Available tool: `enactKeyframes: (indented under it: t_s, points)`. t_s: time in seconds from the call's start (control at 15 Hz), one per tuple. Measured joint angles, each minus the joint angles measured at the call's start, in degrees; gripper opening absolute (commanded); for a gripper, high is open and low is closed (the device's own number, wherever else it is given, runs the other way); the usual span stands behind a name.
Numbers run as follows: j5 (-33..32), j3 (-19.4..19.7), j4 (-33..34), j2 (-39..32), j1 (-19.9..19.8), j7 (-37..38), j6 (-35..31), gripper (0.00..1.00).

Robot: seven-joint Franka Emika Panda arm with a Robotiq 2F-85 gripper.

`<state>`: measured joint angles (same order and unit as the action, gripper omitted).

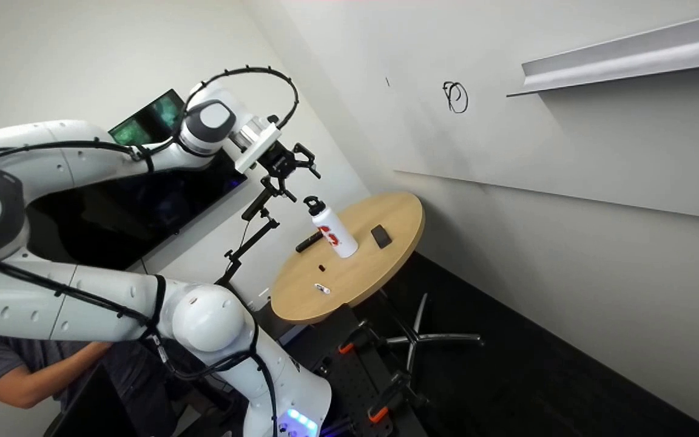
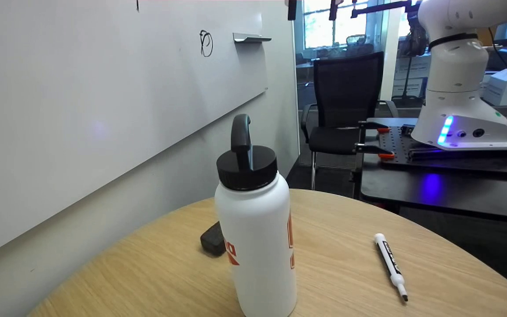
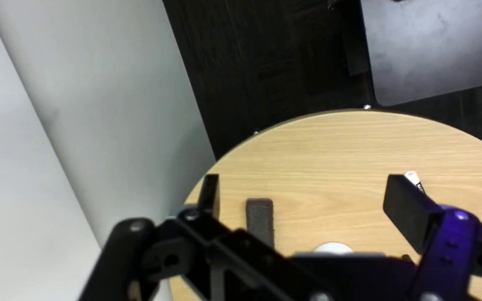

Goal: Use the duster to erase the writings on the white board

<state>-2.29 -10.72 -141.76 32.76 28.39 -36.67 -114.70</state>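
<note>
- Black duster (image 1: 381, 237) lies on the table (image 1: 383, 210) beside the bottle (image 1: 338, 235), not touching.
- Probably light, slightly yielding, unlikely to slip; best pinched across its narrow width.
- Gripper (image 1: 304, 185), higher than the bottle, stands wide apart, gripping nothing.

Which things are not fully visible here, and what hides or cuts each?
Duster, in an exterior view: partly behind the water bottle.
Gripper, in an exterior view: mostly cut off by the top edge.
Marker, wrist view: lower part behind the gripper.
Duster, wrist view: lower end behind the gripper.
</note>
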Motion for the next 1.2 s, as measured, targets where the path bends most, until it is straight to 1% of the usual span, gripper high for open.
enactKeyframes:
  t_s: [0.2, 0.33, 0.53, 0.67, 0.93, 1.07, 1.2]
  points:
    - [2.3, -2.4, 0.4, -9.7, 3.0, -3.6, -9.8, 1.0]
    - [5.0, -3.3, 1.7, -16.0, 4.4, -7.9, -14.6, 1.0]
    - [10.2, -3.8, 5.4, -23.3, 5.1, -14.7, -16.6, 1.0]
    - [11.7, -3.8, 7.1, -25.1, 4.9, -16.5, -16.6, 1.0]
    - [11.8, -4.0, 7.6, -25.3, 4.7, -16.9, -16.6, 1.0]
    - [10.6, -5.2, 7.5, -25.7, 3.4, -15.1, -17.5, 1.0]
    - [7.0, -6.9, 7.5, -27.7, 1.9, -10.7, -20.6, 1.0]
